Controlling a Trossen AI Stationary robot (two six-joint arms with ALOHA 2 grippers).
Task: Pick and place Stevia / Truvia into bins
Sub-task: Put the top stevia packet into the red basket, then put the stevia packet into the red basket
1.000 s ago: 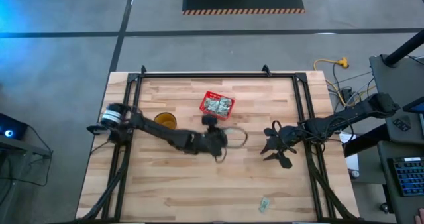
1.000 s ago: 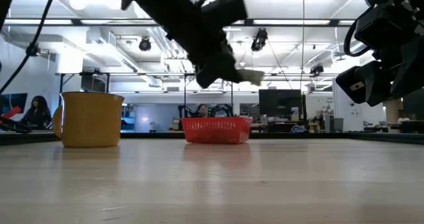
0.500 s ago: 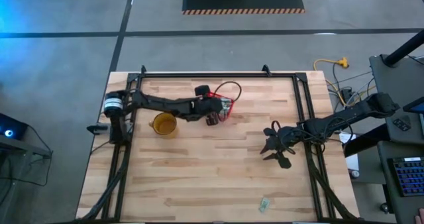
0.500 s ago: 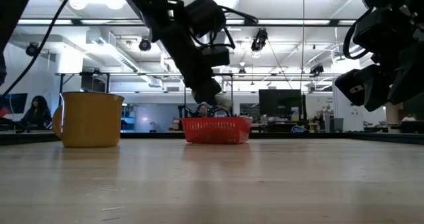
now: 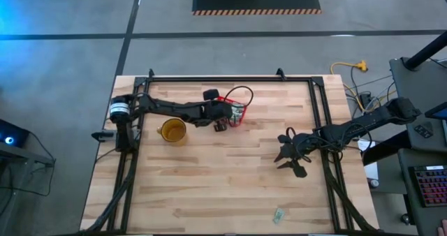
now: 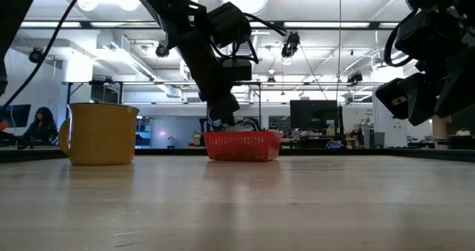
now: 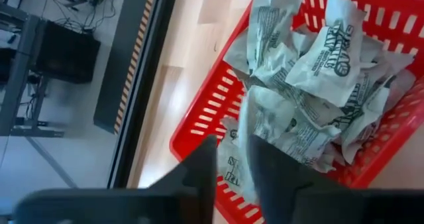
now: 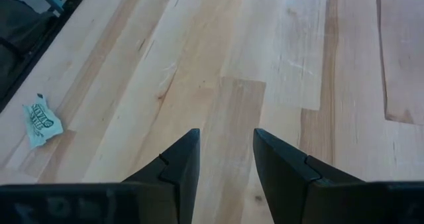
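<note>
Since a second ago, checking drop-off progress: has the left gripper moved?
Yes. The left gripper swung from mid-table toward the table's far edge, and now sits over the red basket.

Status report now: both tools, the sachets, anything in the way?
Left tool over the basket, a sachet between its fingers, jaws parting. Right tool open, idle above bare table. One sachet left on the table. Cup beside the left arm, not blocking.

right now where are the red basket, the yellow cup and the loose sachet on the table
red basket [image 7: 213, 109]: left wrist view, on its latticed side wall
yellow cup [image 6: 99, 134]: low view, on the middle of its side
loose sachet [image 8: 43, 121]: right wrist view, on the middle of the packet
</note>
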